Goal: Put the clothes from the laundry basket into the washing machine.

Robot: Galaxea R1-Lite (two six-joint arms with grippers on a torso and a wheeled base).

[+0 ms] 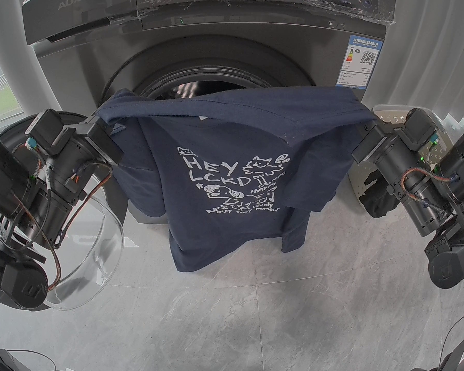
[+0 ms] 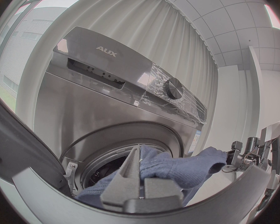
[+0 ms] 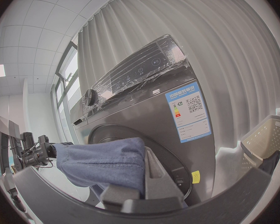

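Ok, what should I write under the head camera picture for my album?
The left tool and right tool hold a navy T-shirt spread before the open washing machine.

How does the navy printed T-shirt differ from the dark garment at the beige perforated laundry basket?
The navy printed T-shirt hangs spread between the left gripper and right gripper before the grey washing machine; the dark garment droops bunched over the beige perforated laundry basket. The T-shirt shows white print; the dark garment shows none. Both are outside the machine.
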